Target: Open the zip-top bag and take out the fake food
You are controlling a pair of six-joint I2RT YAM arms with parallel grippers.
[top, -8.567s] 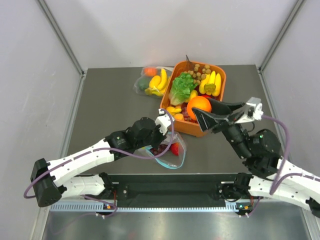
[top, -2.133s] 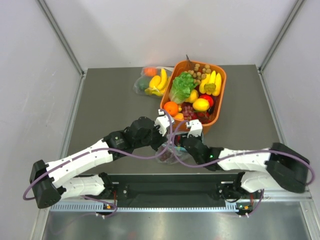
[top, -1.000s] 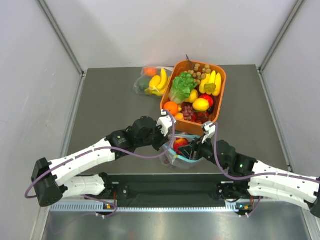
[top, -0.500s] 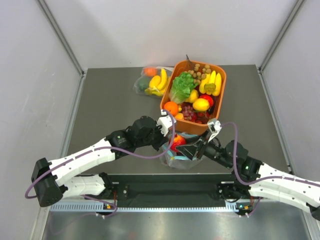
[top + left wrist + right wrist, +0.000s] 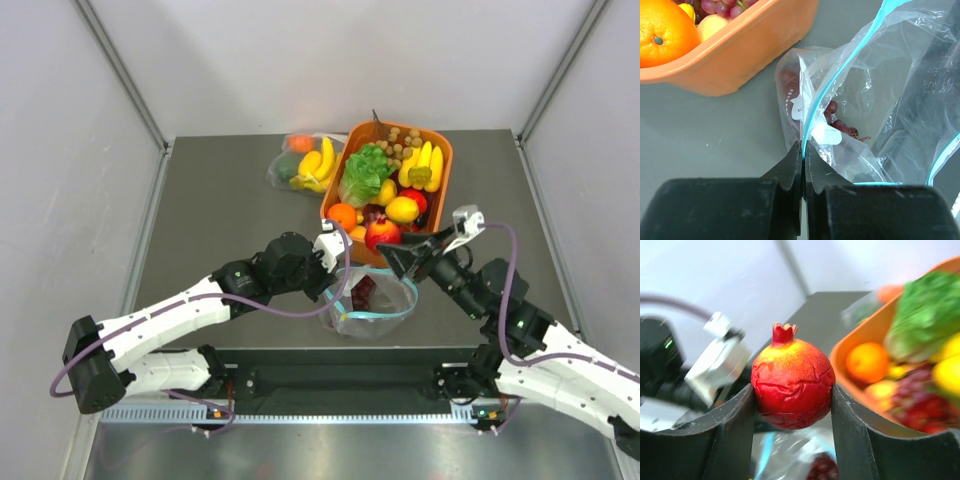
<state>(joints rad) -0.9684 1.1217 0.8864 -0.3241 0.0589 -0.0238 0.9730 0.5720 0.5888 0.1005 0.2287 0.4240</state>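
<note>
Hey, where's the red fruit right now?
In the top view the red fruit is clamped in the right gripper, right of centre, between the open zip-top bag nearer the arms and the orange bin's near end.

1. The left arm (image 5: 180, 310) stretches forward and to the right, its forearm low.
2. The left gripper (image 5: 803, 146) has its jaws pinched tight on the rim of the zip-top bag (image 5: 880, 100).
3. The right arm (image 5: 520, 330) angles forward and left.
4. The right gripper (image 5: 793, 395) clamps a red pomegranate (image 5: 792, 377) between its two fingers, with the jaws partly apart.
</note>
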